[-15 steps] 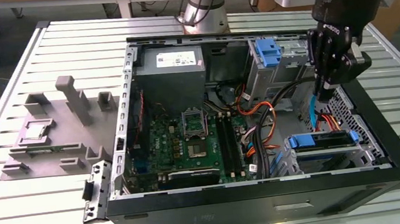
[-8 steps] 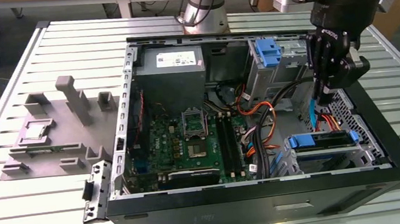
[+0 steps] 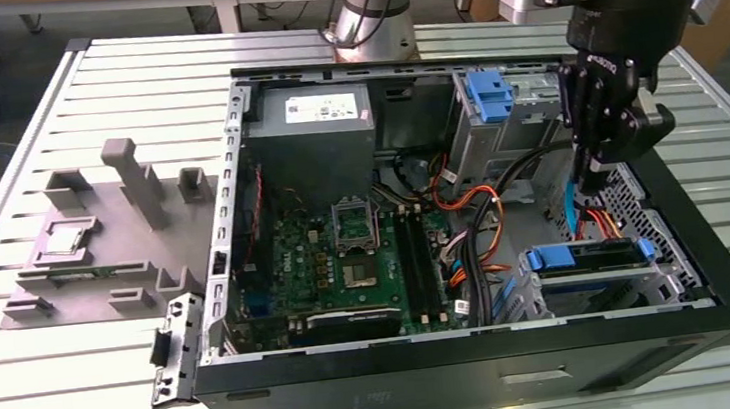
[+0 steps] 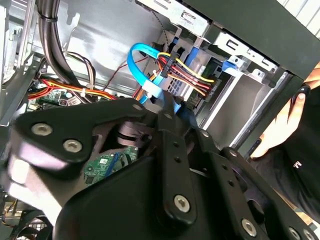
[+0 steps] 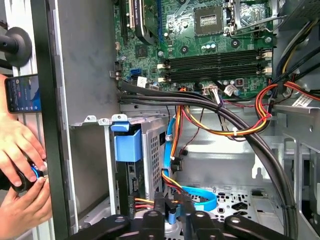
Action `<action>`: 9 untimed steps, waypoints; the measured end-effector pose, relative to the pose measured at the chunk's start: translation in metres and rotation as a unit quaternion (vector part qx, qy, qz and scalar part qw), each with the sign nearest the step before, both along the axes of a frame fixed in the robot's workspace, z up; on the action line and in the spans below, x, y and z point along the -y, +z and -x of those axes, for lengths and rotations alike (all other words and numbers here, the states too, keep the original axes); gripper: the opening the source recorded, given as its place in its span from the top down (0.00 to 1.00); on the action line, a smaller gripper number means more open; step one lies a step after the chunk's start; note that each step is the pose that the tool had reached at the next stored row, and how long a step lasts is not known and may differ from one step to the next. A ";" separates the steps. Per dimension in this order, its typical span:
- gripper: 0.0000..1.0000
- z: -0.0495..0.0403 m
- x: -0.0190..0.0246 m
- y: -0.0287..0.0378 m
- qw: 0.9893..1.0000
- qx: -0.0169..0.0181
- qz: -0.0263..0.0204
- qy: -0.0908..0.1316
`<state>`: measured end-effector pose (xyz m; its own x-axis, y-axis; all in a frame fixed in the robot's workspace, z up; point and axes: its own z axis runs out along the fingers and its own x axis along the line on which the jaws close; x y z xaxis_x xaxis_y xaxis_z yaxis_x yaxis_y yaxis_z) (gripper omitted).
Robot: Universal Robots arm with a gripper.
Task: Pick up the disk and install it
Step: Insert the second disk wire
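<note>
I've got the gripper (image 3: 599,174) down inside the case (image 3: 488,363), at twelve o'clock of the disk (image 3: 587,256) seated in its bay; jaws nearly closed, so it looks like the install stage.

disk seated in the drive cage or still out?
In. The silver hard drive in its blue plastic bracket sits inside the grey metal drive cage at the case's corner; the black tool is above it.

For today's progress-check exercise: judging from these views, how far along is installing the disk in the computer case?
Done, apparently: in the exterior view the disk already sits in the drive cage, not in the gripper. In hand: the gripper hangs just above it, close to the blue data cable and the power leads. Left: whether the disk is fully seated or cabled cannot be told.
</note>
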<state>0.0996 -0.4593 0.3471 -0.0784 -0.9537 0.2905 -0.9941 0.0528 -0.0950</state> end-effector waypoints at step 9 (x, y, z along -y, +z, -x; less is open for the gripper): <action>0.84 0.0000 0.0005 0.0000 1.000 0.000 0.000 0.000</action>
<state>0.0996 -0.4598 0.3471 -0.0784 -0.9537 0.2905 -0.9941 0.0528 -0.0949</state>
